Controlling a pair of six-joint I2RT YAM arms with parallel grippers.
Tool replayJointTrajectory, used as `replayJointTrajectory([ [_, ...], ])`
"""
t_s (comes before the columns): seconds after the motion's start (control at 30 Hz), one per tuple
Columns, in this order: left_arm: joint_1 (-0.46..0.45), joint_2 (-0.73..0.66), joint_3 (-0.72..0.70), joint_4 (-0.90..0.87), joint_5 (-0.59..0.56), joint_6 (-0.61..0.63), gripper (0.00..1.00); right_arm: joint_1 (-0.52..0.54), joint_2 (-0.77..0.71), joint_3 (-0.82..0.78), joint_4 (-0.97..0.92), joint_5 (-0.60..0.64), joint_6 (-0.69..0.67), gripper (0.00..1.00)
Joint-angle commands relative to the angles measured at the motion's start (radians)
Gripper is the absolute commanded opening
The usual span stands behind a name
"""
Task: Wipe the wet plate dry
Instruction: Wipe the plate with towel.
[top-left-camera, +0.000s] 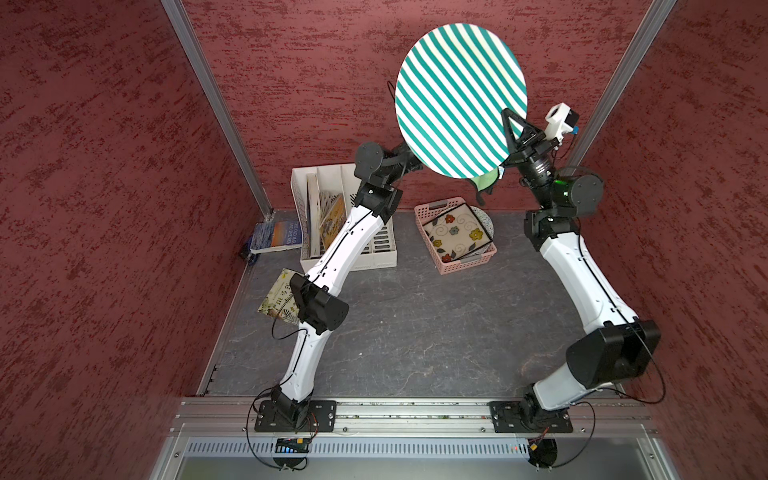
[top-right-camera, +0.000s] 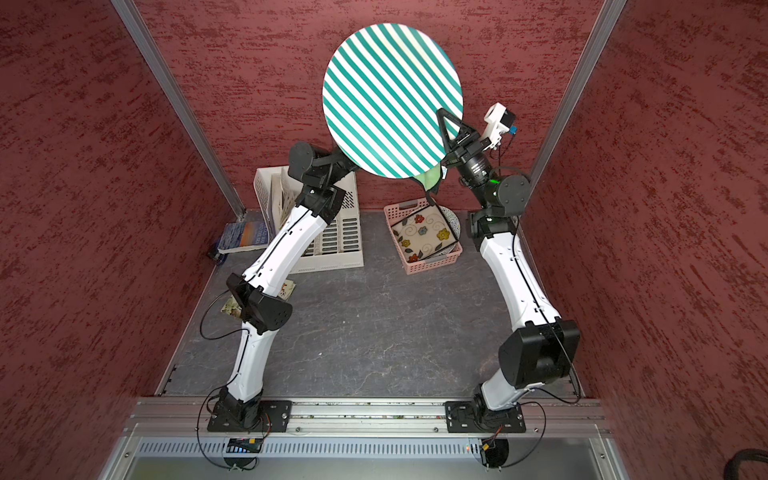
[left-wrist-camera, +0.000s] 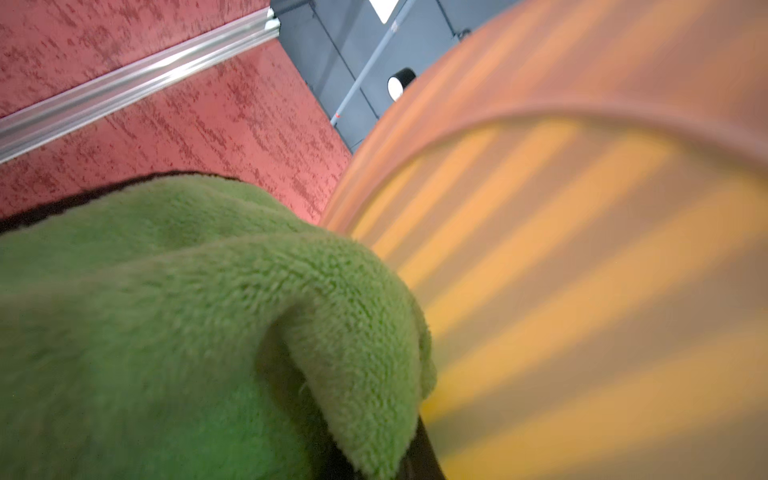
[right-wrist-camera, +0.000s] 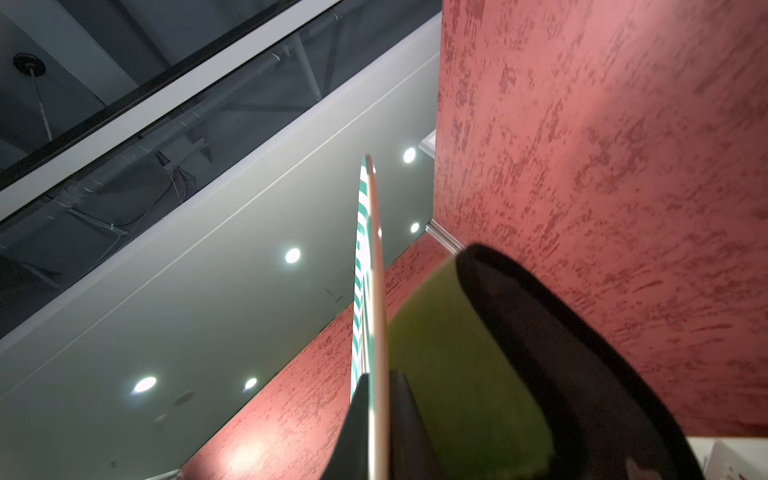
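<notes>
A round plate (top-left-camera: 461, 99) (top-right-camera: 392, 99) with teal and white stripes is held up high on edge near the back wall. My right gripper (top-left-camera: 509, 124) (top-right-camera: 444, 120) is shut on its lower right rim; in the right wrist view the rim (right-wrist-camera: 376, 291) runs between the two dark fingers (right-wrist-camera: 357, 415). A fluffy green cloth (left-wrist-camera: 187, 332) (right-wrist-camera: 457, 353) with a black edge lies against the plate's back face (left-wrist-camera: 582, 270). My left gripper (left-wrist-camera: 374, 465) is shut on the cloth, which covers most of it. In both top views the plate hides the left gripper, and only a corner of the cloth (top-left-camera: 486, 180) (top-right-camera: 430, 178) shows below the plate.
Below the plate stands a pink basket (top-left-camera: 432, 208) holding a flowered square plate (top-left-camera: 455, 237). A white file rack (top-left-camera: 374, 257) with books stands at the back left, beside it a blue book (top-left-camera: 274, 237) and another book (top-left-camera: 280, 301). Red walls close three sides.
</notes>
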Motion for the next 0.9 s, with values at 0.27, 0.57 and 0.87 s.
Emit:
replayJointTrajectory([
  [0.27, -0.135, -0.47, -0.401, -0.918, -0.418, 0.94, 0.0, -0.076, -0.089, -0.076, -0.366, 0.053, -0.33, 0.0],
  [0.57, -0.213, -0.264, -0.033, -1.233, -0.719, 1.199, 0.0, 0.023, -0.22, -0.132, -0.574, 0.02, -0.62, 0.0],
  [0.87, -0.093, -0.243, 0.009, -1.337, -0.98, 1.216, 0.0, 0.029, -0.337, -0.261, -0.5, -0.169, -0.623, 0.0],
])
